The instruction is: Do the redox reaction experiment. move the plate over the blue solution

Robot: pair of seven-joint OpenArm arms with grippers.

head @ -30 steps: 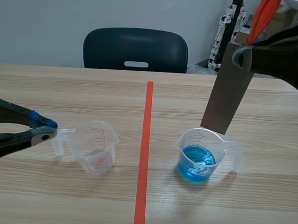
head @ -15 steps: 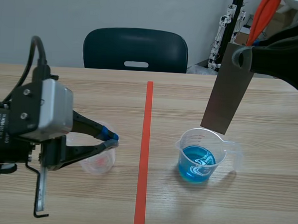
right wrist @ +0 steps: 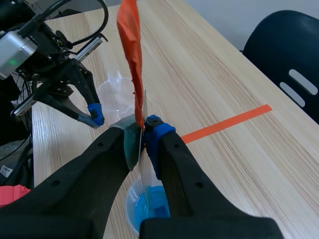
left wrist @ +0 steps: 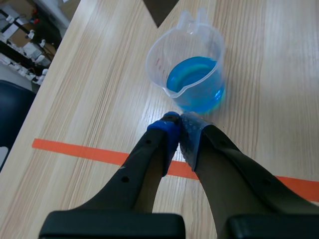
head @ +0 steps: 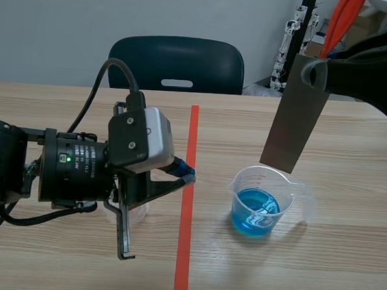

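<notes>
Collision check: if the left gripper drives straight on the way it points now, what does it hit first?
Likely the beaker of blue solution, directly ahead of the shut left gripper; height is unclear, so it might pass over.

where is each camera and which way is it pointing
Scene view: between the arms, facing the chair; left gripper, right gripper show.
Left wrist view: on the left arm, looking down past shut fingers at the beaker.
Right wrist view: on the right arm, looking down past fingers shut on the plate.
All three share the beaker.
</notes>
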